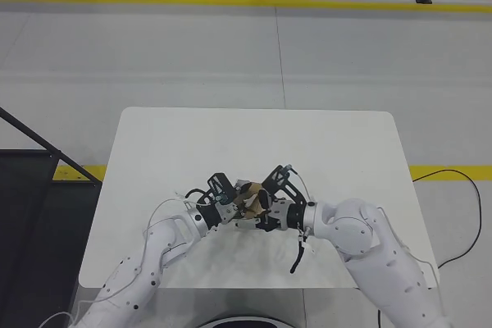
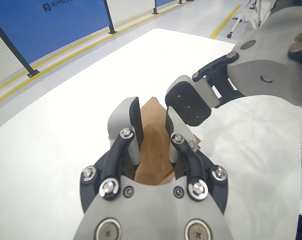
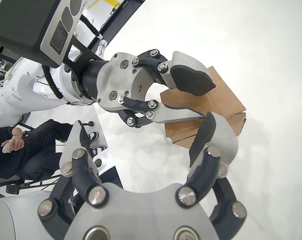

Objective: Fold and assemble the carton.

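Note:
A small brown carton, partly folded and flattened, is held well above the white table near its front middle. My left gripper is shut on the carton, one finger on each face. In the right wrist view the carton sticks out past the left gripper, showing a notched flap edge. My right gripper is open wide and faces the left one. One of its fingers lies at the carton's edge, and its pad sits beside the left fingers.
The two wrists meet close together over the front middle of the table. A dark frame and panel stand off the table's left side. Yellow floor lines run past the table's right side.

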{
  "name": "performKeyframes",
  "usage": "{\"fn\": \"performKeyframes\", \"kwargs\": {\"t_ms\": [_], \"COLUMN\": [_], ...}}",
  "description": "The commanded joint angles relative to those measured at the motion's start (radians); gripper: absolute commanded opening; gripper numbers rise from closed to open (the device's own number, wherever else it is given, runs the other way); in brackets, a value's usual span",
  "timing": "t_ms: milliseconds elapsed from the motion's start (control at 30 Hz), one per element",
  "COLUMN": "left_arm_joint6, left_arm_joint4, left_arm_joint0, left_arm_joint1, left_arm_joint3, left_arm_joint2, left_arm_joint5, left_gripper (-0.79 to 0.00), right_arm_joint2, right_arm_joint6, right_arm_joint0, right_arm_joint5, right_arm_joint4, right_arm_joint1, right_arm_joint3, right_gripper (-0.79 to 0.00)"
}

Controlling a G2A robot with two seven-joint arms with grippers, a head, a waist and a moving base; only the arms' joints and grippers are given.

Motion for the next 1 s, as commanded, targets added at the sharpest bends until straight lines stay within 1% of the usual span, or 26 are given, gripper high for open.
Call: {"fn": "performKeyframes", "kwargs": {"t_ms": [0,200,400,533,700,833,967], "left_arm_joint6": [-0.001,0.001,0.021,0.031,0.039,0.012,-0.033], "left_arm_joint4": [-0.002,-0.004,-0.015,-0.018,-0.048,-0.098,-0.102], "left_arm_joint0": [0.0,-0.001,0.01,0.022,0.041,0.046,0.035], "left_arm_joint1": [0.0,-0.001,0.0,0.003,0.009,0.013,0.013], "left_arm_joint3": [0.001,0.002,-0.009,-0.019,-0.027,-0.001,0.035], "left_arm_joint2": [0.0,0.0,-0.016,-0.037,-0.088,-0.132,-0.131], "left_arm_joint5": [-0.002,-0.001,0.013,0.023,0.04,0.052,0.053], "left_gripper": [-0.477,-0.474,-0.453,-0.446,-0.446,-0.453,-0.456], "right_arm_joint2": [-0.005,-0.023,-0.026,-0.025,-0.024,-0.024,-0.024], "right_arm_joint6": [-0.006,-0.028,-0.04,-0.04,-0.041,-0.038,-0.038], "right_arm_joint0": [0.003,0.019,0.029,0.029,0.029,0.03,0.03], "right_arm_joint5": [-0.004,-0.007,-0.013,-0.012,-0.011,-0.014,-0.014], "right_arm_joint4": [0.009,0.034,0.047,0.047,0.049,0.051,0.052], "right_arm_joint1": [-0.001,-0.007,-0.008,-0.007,-0.006,-0.005,-0.005], "right_arm_joint3": [0.008,0.043,0.06,0.06,0.059,0.059,0.059], "right_gripper": [0.0,0.0,0.0,0.0,0.0,0.0,0.0]}}
